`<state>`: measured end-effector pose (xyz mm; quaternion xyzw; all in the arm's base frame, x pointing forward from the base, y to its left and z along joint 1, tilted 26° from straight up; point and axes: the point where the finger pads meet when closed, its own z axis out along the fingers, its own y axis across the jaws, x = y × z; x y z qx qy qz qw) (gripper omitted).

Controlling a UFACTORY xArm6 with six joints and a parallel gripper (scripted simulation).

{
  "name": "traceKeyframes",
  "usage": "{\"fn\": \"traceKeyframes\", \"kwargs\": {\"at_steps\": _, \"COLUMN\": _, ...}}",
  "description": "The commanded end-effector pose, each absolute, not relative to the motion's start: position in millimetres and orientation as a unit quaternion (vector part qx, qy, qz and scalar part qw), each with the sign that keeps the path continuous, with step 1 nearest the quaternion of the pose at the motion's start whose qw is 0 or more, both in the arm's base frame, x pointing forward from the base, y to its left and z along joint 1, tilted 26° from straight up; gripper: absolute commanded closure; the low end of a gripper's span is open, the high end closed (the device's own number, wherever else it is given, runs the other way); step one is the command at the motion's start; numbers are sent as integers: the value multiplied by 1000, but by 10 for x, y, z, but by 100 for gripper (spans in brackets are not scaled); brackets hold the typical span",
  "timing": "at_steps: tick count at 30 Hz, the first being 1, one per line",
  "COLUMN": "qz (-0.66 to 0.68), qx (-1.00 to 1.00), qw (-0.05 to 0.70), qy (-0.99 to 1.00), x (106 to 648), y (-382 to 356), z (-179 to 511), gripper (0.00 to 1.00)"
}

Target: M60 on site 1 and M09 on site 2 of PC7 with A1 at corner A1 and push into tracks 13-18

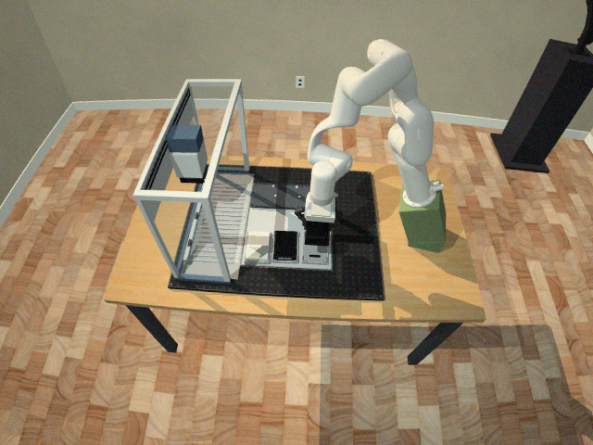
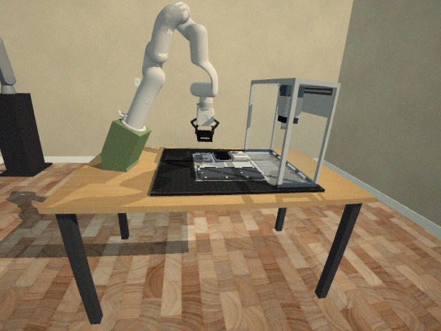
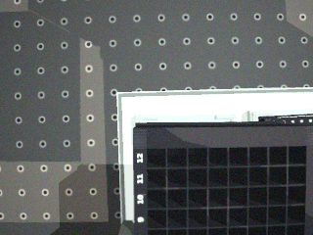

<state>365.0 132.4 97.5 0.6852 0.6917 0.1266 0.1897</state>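
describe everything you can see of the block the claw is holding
The block is a dark, near-black box, plastic by its look, clamped in the claw and hanging level in the air above the black mat, apart from the nests below. The wrist view shows its top as a grid of square wells inside a raised rim, with white numbers 9 to 12 along one edge. A white nest shows beneath it. Only the claw touches it. No label is readable.

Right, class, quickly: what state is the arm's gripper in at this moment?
Gripper: closed on a dark deep-well block, most likely M09, held in the air above the nests.
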Motion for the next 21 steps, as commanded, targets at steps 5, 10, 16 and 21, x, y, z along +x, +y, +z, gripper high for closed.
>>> {"fn": "traceKeyframes", "kwargs": {"at_steps": 5, "qz": 128, "qx": 685, "qw": 190, "qy": 692, "x": 3602, "y": 1340, "z": 1100, "gripper": 100}}
{"fn": "traceKeyframes", "kwargs": {"at_steps": 10, "qz": 128, "qx": 685, "qw": 190, "qy": 692, "x": 3580, "y": 1344, "z": 1146, "gripper": 100}}
{"fn": "traceKeyframes", "kwargs": {"at_steps": 16, "qz": 128, "qx": 685, "qw": 190, "qy": 692, "x": 3575, "y": 1345, "z": 1157, "gripper": 100}}
{"fn": "traceKeyframes", "kwargs": {"at_steps": 21, "qz": 126, "qx": 679, "qw": 191, "qy": 698, "x": 3614, "y": 1257, "z": 1185, "gripper": 100}}
